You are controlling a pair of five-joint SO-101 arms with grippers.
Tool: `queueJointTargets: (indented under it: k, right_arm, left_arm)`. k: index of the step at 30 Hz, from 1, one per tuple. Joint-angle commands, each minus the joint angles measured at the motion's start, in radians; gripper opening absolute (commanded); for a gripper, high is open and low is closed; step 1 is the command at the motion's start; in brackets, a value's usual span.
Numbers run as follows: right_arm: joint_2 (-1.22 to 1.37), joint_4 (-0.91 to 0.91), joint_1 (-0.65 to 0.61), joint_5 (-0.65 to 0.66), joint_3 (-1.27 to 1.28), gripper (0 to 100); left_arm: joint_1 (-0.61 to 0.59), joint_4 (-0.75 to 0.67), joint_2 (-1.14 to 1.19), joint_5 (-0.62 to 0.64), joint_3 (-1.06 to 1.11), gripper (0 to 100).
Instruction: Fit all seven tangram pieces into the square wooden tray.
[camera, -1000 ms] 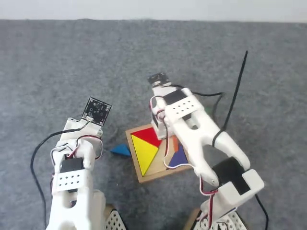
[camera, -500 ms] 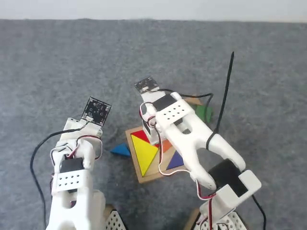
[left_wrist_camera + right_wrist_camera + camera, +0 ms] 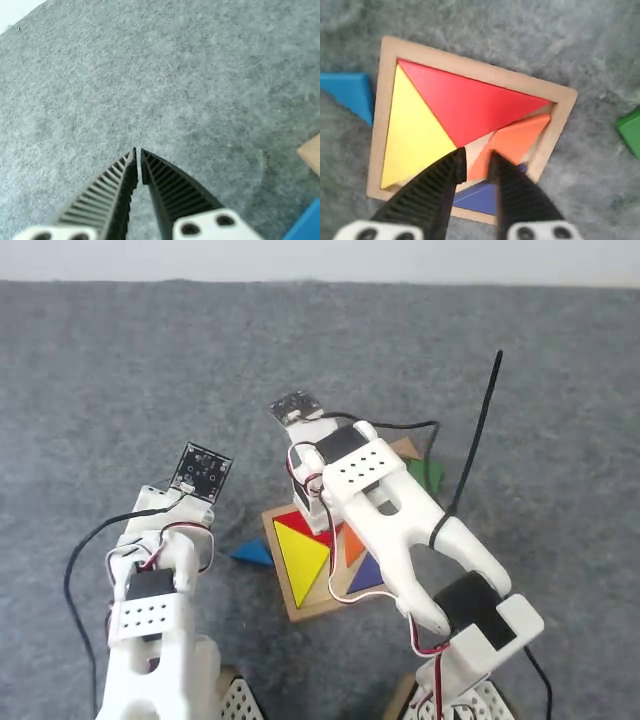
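The square wooden tray lies between the two arms. In it are a yellow triangle, a red triangle, an orange piece and a dark blue piece. A blue triangle lies on the carpet just left of the tray. Off its far right corner sits a green piece. My right gripper hangs over the tray's middle, open by a narrow gap, holding nothing. My left gripper is shut and empty over bare carpet.
Grey carpet covers the whole table. In the left wrist view, the tray's corner and a tip of the blue triangle lie beside the left gripper. A black cable rises from the right arm.
The right arm has swung left over the tray, uncovering the green piece and a wood-coloured piece beyond the tray. The left arm has kept still.
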Motion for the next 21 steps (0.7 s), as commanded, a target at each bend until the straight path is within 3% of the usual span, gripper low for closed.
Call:
queueJointTargets:
  k: [1, 8, 21]
  right_arm:
    - [-0.021, 0.051, -0.038, 0.08, -0.025, 0.9]
    - [-0.01, -0.033, -0.15, 0.135, 0.12, 0.7]
    - [-0.01, -0.168, 0.077, 0.279, 0.178, 0.7]
  left_arm:
    - [0.0, -0.021, -0.026, -0.011, -0.008, 1]
    - [0.0, -0.021, -0.026, -0.011, -0.008, 1]
    - [0.002, -0.021, -0.026, -0.011, -0.008, 1]
